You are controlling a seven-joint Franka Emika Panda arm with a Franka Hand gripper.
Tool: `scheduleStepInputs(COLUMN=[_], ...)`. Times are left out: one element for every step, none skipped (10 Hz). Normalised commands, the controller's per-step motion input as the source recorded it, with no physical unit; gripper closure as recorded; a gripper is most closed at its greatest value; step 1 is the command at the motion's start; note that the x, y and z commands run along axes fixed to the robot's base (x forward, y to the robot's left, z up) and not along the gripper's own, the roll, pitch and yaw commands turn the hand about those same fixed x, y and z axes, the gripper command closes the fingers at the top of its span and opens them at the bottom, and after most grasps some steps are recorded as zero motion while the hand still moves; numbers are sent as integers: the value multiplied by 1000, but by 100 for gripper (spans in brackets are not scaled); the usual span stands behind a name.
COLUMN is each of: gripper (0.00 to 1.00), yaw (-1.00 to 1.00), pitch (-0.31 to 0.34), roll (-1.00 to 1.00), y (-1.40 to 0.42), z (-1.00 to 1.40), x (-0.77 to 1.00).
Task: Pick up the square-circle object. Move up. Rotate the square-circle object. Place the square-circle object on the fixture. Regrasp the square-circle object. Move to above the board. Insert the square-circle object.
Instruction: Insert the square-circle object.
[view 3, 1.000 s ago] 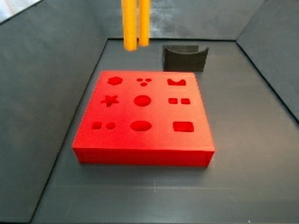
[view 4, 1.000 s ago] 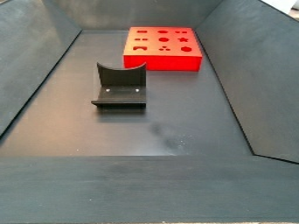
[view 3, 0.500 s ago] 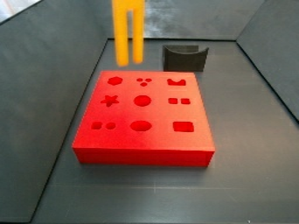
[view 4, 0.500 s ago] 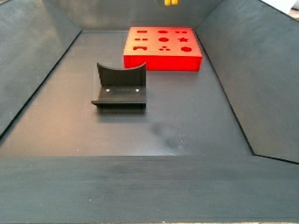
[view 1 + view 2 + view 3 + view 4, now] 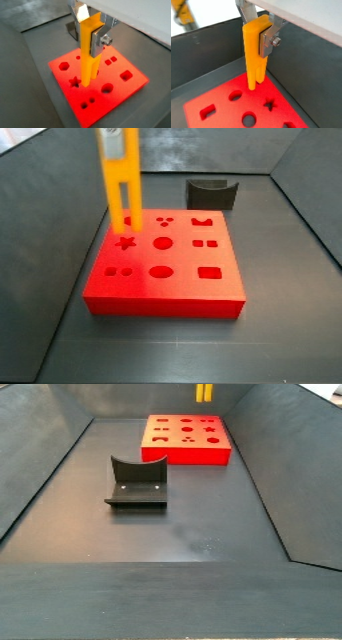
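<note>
The square-circle object (image 5: 89, 60) is a slim yellow-orange bar that hangs upright with my gripper (image 5: 87, 37) shut on its upper part. Both wrist views show the silver fingers (image 5: 269, 38) clamping the bar (image 5: 256, 55) from two sides. Its lower end is above the red board (image 5: 224, 105), among the cut-outs. In a side view the bar (image 5: 120, 183) hangs over the back left part of the board (image 5: 187, 293). The dark fixture (image 5: 211, 194) stands behind the board with nothing on it. Only the bar's tip (image 5: 203, 392) shows above the board (image 5: 187, 456) at the far end.
Dark grey walls close in the work floor on all sides. The fixture (image 5: 136, 481) sits mid-floor, apart from the board. The board's (image 5: 100, 105) top face has star, round and square holes.
The bar has moved from behind the board to over its back left part and come lower. Its tip now shows at the top edge of a side view.
</note>
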Motion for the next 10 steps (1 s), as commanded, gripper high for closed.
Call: scheduleStepInputs(gripper=[100,100,100,100,100,100,100,100,100,100], yaw=[-471,-300,-163,-43,0,0,0,0,17,29], pitch=[-127,-129,-147,-166,-164,-170,-96,0,70,101], roll=[0,0,0,0,0,0,7,63,101,94], y=[-146,-94,-26,0,-54,-97,-106,-174,-189,-151], z=[-360,-409,-437,-466,-446,-437,-366,-274,-217,-200], x=[-209,-149,-106,-100,-120,-83,0,0,0,0])
